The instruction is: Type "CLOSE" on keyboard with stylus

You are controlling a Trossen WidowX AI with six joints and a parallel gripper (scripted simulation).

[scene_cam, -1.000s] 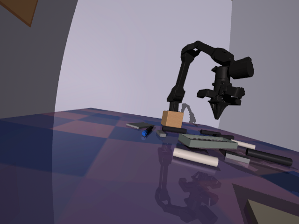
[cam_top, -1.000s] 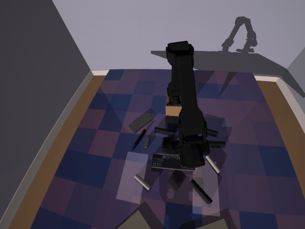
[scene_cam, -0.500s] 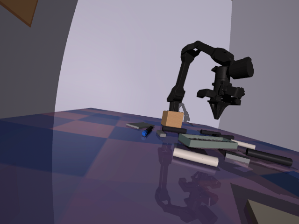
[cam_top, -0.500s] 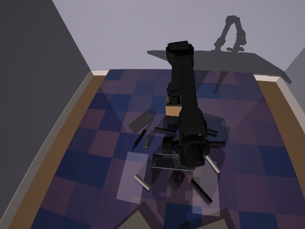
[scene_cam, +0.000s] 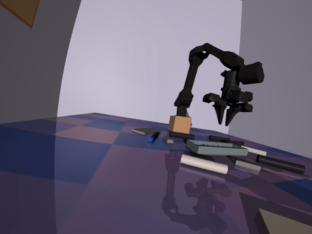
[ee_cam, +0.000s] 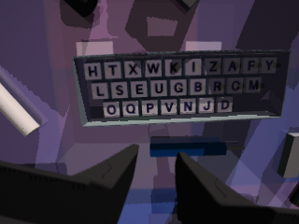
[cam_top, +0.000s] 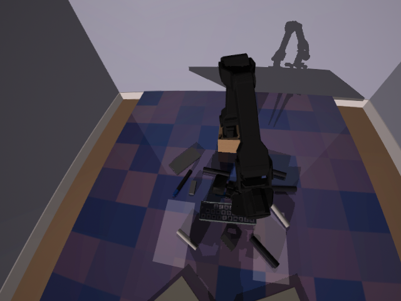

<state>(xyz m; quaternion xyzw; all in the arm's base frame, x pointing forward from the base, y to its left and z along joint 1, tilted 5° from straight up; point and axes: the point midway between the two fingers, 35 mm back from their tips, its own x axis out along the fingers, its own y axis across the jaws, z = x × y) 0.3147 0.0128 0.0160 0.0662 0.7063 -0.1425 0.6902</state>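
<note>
The grey keyboard (cam_top: 213, 212) (scene_cam: 216, 148) (ee_cam: 177, 89) lies on the desk, its lettered keys plain in the wrist view. My gripper (scene_cam: 224, 123) (ee_cam: 157, 154) hangs well above the keyboard's near edge. Its fingers are a little apart with nothing between them. In the top view the arm hides the fingers. The stylus, a blue bar with a thin tip, lies flat on the desk right beside the keyboard's near edge, below the gripper.
A wooden cube (cam_top: 228, 145) (scene_cam: 179, 124) stands at the arm's base. White cylinders (cam_top: 187, 239) (cam_top: 280, 216) (scene_cam: 204, 163) (ee_cam: 16, 109), black cylinders (cam_top: 264, 251) (scene_cam: 281, 163), a dark slab (cam_top: 185, 160) and small grey blocks (cam_top: 192, 187) (scene_cam: 246, 165) ring the keyboard.
</note>
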